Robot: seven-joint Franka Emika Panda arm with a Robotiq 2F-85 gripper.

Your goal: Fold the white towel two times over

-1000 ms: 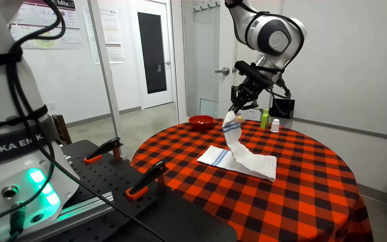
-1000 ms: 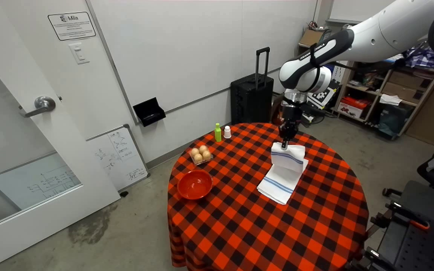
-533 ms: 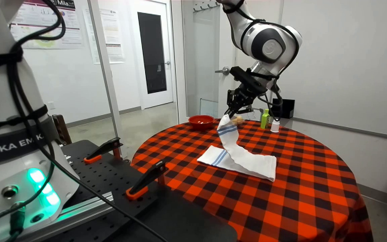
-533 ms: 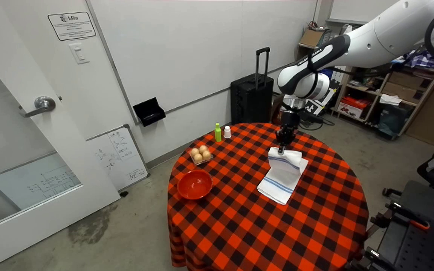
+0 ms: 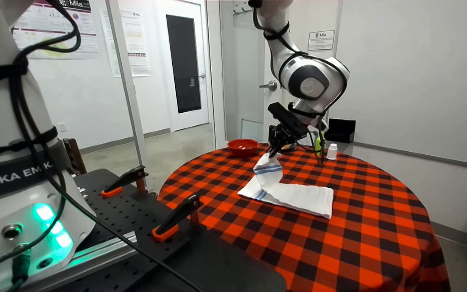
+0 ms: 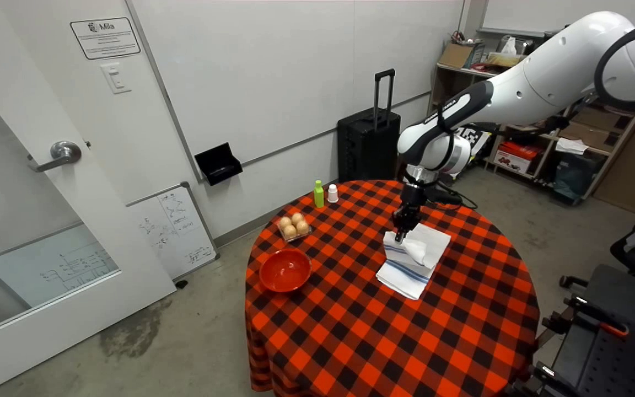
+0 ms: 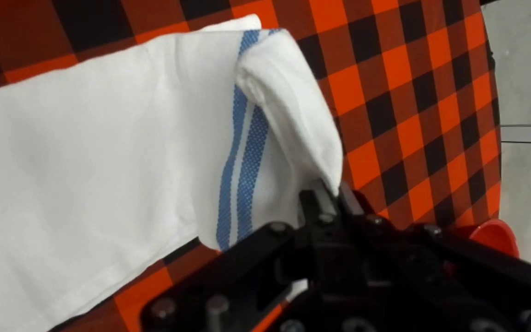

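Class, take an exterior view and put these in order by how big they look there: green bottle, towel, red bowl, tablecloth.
In an exterior view, largest to smallest:
1. tablecloth
2. towel
3. red bowl
4. green bottle
No two look alike in size there.

- In an exterior view, the camera sits beside the robot base (image 5: 18,209), facing across the tabletop (image 5: 363,235) toward a whiteboard (image 5: 416,81).
- In an exterior view, the camera looks down from high, toward a black suitcase (image 6: 370,149).
- The wrist view looks down, close above the white towel (image 7: 109,161), past the claw (image 7: 333,191).
- Both exterior views share the white towel and red bowl (image 5: 243,153); the wrist view catches parts.
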